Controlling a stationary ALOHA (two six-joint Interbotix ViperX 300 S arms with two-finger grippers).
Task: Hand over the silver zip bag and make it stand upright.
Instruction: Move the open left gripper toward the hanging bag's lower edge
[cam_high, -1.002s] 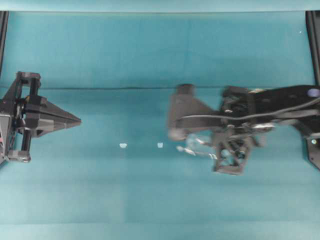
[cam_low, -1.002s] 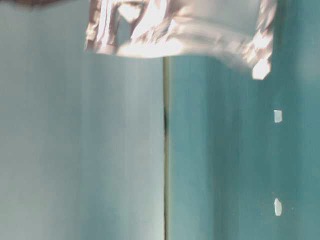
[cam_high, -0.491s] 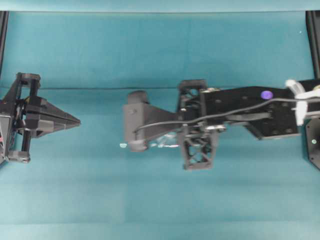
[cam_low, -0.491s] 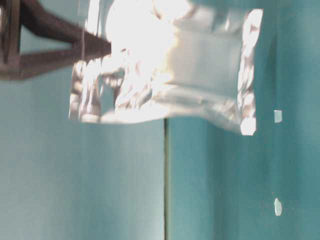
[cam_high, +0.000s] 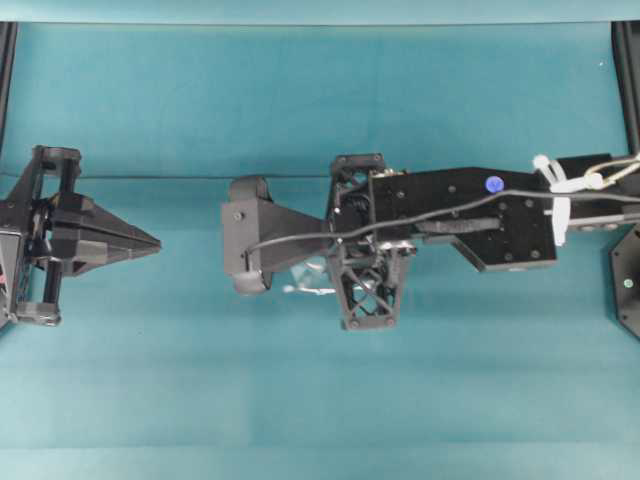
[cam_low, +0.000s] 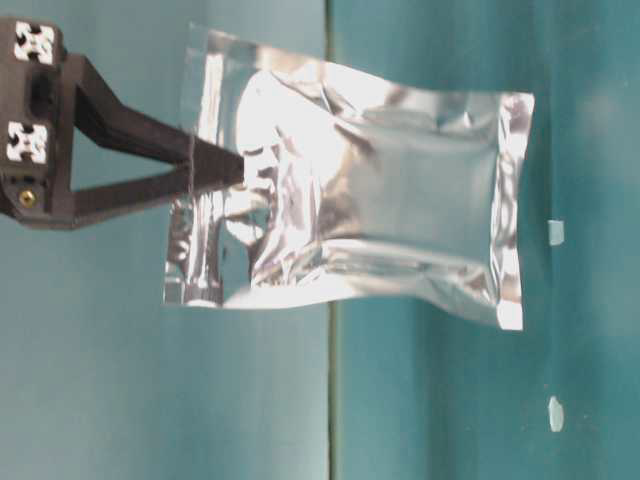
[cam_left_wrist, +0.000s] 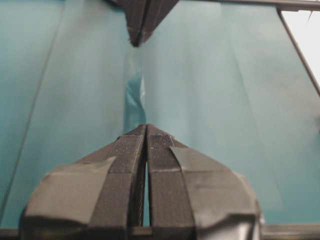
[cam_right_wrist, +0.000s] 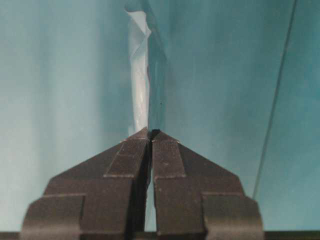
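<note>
- Teal cloth covers the worktop (cam_high: 300, 90) from edge to edge, with a fold line seen running across it in the overhead view; two tiny white scraps (cam_low: 556, 232) lie on it apart from everything else.
- The silver zip bag (cam_low: 380, 215) is held off the cloth, clear of the worktop, pinched at one end by the right hand (cam_low: 235, 170); that hand's jaws are closed tight on the foil, as is also seen edge-on from the right wrist (cam_right_wrist: 149, 131).
- In the overhead view only slivers of the bag (cam_high: 305, 288) are seen beneath the right arm, near the middle of the worktop.
- The bag's long axis is judged to run straight out from the right hand's tips, its free end hanging away from them.
- From the left wrist the bag (cam_left_wrist: 135, 97) is seen edge-on, directly ahead of the left hand (cam_left_wrist: 146, 131), in line with its tips but well apart from them.
- The left hand (cam_high: 150, 243) is closed on nothing and rests at the left side of the worktop.
- A handover is judged to need the left hand opened and the gap along that shared line closed, so that the bag's free end can be taken.
</note>
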